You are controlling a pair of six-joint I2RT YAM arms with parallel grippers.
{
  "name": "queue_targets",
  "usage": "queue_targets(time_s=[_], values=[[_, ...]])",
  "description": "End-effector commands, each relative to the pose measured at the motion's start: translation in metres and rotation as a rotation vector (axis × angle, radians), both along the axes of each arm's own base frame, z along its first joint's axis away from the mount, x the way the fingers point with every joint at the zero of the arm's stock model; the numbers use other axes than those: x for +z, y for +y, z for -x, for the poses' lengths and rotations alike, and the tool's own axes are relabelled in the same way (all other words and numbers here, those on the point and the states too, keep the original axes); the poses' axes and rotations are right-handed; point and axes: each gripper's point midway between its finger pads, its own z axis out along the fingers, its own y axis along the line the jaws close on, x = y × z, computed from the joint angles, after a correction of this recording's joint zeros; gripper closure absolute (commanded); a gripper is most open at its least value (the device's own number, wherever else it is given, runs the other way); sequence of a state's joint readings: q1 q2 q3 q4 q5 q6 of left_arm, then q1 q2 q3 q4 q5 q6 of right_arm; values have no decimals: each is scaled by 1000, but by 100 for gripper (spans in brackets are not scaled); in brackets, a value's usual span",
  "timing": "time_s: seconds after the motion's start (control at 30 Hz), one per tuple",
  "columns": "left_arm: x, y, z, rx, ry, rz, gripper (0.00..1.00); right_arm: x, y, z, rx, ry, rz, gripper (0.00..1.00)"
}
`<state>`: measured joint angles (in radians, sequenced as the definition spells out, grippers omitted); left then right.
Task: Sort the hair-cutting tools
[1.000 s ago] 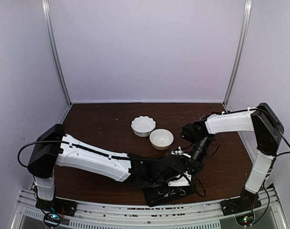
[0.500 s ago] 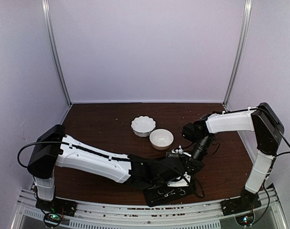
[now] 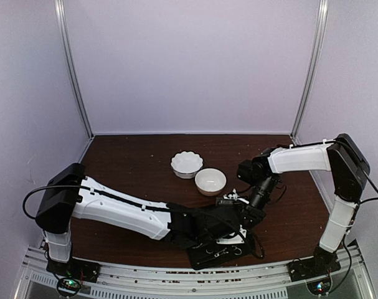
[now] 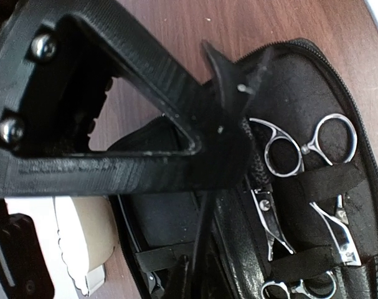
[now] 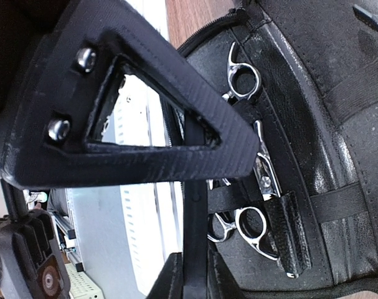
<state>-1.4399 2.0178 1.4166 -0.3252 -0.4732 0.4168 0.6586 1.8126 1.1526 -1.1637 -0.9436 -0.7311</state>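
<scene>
The black zip case (image 3: pixel 207 256) lies open at the table's near edge. Two silver scissors (image 4: pixel 307 149) (image 4: pixel 339 237) sit under its straps, and they also show in the right wrist view (image 5: pixel 263 177). My left gripper (image 3: pixel 228 238) (image 4: pixel 198 261) reaches into the case's other half and is shut. A thin black clip (image 4: pixel 204 224) runs between its fingertips beside a strap. My right gripper (image 3: pixel 241 218) (image 5: pixel 192 268) is starting to open at the case's black rim at its far side. Both arms hide much of the case from above.
A scalloped white bowl (image 3: pixel 187 164) and a plain white bowl (image 3: pixel 210 180) stand side by side behind the case, mid-table. The metal rail (image 3: pixel 176 271) runs just in front of the case. Purple walls close in the back and both sides.
My left gripper has closed and moved a little left, deeper over the open case. The right arm has hardly moved and is loosening its hold.
</scene>
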Motion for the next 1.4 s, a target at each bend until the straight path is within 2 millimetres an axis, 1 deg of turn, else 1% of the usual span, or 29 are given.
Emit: queue_targets(time_s=[0.0, 0.1, 0.17, 0.23, 0.4, 0.5, 0.53, 0.57, 0.6, 0.67, 0.73, 0.87, 0.97, 1.03, 1.1, 1.23, 1.37], values=[[11, -2, -8, 57, 16, 69, 100, 8, -2, -2, 11, -4, -17, 79], [9, -1, -5, 73, 52, 81, 100, 22, -5, -13, -17, -46, -59, 65], [7, 1, -4, 95, 77, 87, 100, 33, -10, -23, -36, -86, -71, 60], [5, 3, -4, 129, 113, 101, 100, 47, -17, -38, -70, -130, -74, 56], [3, 7, -9, 218, 177, 143, 100, 87, -37, -78, -175, -262, -121, 53], [3, 7, -12, 271, 223, 178, 100, 108, -48, -108, -326, -381, -133, 53], [3, 7, -14, 290, 238, 189, 100, 112, -52, -119, -390, -437, -129, 54], [3, 8, -16, 308, 251, 201, 100, 122, -58, -130, -457, -529, -138, 54], [4, 8, -18, 328, 267, 215, 100, 124, -65, -141, -525, -590, -126, 53], [2, 8, -21, 364, 304, 237, 100, 126, -75, -156, -606, -711, -129, 53], [-5, 9, -26, 407, 344, 239, 100, 113, -86, -153, -618, -751, -88, 53], [-11, 15, -37, 484, 382, 246, 100, 77, -98, -131, -529, -743, -22, 57], [-11, 18, -42, 522, 421, 259, 100, 60, -103, -114, -458, -765, -22, 61], [-9, 18, -45, 536, 438, 269, 100, 56, -102, -105, -409, -792, -56, 62], [-5, 15, -46, 533, 448, 284, 100, 58, -98, -100, -389, -809, -97, 61], [4, 6, -45, 521, 465, 316, 100, 67, -83, -97, -358, -802, -154, 62], [14, -1, -46, 512, 472, 344, 100, 67, -66, -92, -303, -791, -179, 63]])
